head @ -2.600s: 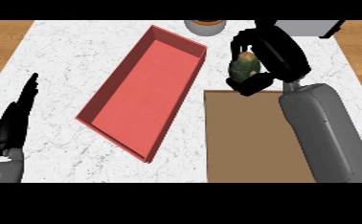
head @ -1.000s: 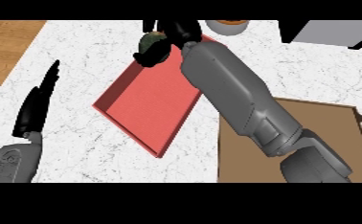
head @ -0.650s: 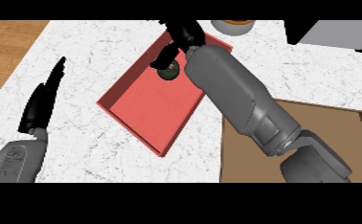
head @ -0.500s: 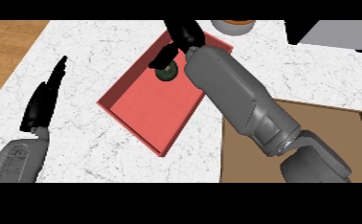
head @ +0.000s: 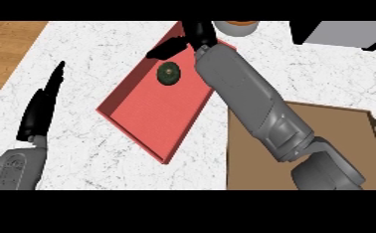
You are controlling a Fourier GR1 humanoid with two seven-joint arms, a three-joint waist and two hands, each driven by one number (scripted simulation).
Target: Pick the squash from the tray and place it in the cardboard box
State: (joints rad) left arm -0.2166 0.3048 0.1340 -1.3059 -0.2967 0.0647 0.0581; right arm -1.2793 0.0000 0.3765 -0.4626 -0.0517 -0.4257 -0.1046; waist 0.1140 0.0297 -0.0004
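Squash (head: pixel 169 73) is lying in cardboard box just below your spread, empty right hand (head: pixel 183 40); you're lifting it away next.

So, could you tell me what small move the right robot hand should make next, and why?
Probably lift the right robot hand up and away from the squash. The squash lies free in the upper part of the red cardboard box, just below the open fingers. The left robot hand rests open at the left edge.
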